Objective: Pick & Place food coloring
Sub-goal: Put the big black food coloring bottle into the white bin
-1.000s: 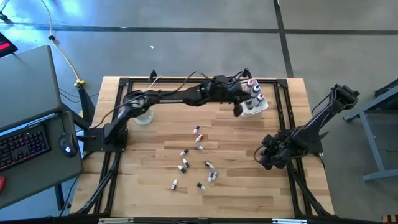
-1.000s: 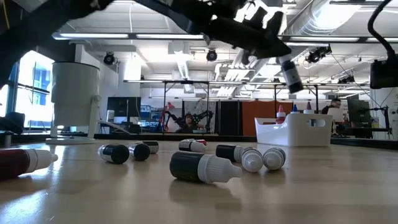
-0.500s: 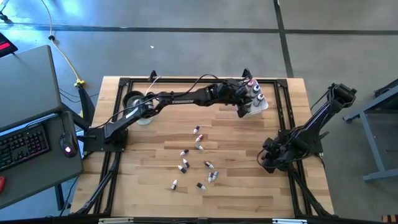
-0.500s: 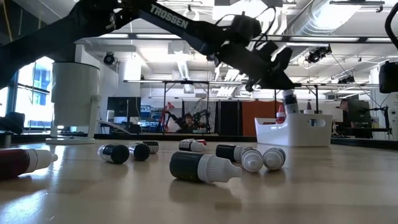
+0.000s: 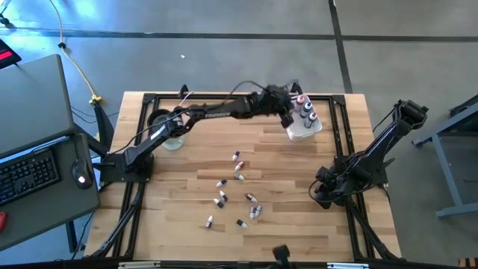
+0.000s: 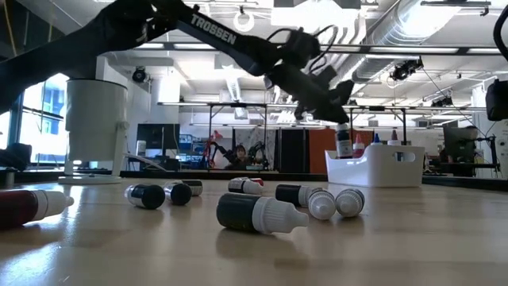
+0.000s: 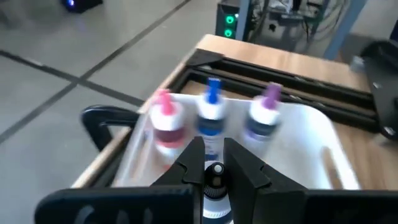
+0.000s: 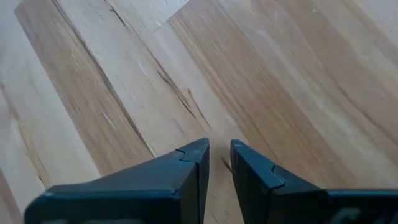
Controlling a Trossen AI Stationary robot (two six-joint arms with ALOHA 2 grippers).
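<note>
- The left gripper [image 5: 287, 119] is clamped on a bottle [image 7: 214, 180], its fingers [image 7: 186, 165] pressed to either side of the cap, at the tub's [image 5: 312, 131] near-left edge, roughly 1 o'clock on the table in the high view.
- In the low view that bottle [image 6: 344, 144] hangs upright, long axis vertical, cap up in the jaws, base at about rim height of the tub [image 6: 381, 165]. It looks just at the tub's near wall; whether it is fully over the inside I cannot tell.
- From the left wrist view, the tub's open floor lies off to the right, with three upright bottles in a row straight ahead of the gripper, at 12 o'clock: a pink top [image 7: 165, 118], a blue top [image 7: 212, 109] and a purple top [image 7: 266, 112].
- So the coming move likely turns on this: the held bottle must go down in the free space to the right of that row, staying vertical, without knocking the blue top directly ahead.
- The loose bottles [image 5: 237, 190] lie on their sides well apart from the tub, around 6 o'clock of table centre, axes pointing all ways.
- The right gripper [image 5: 323, 191] waits low at about 4 o'clock, fingers nearly together on nothing, over bare wood. It is the nearer to the loose bottles.
</note>
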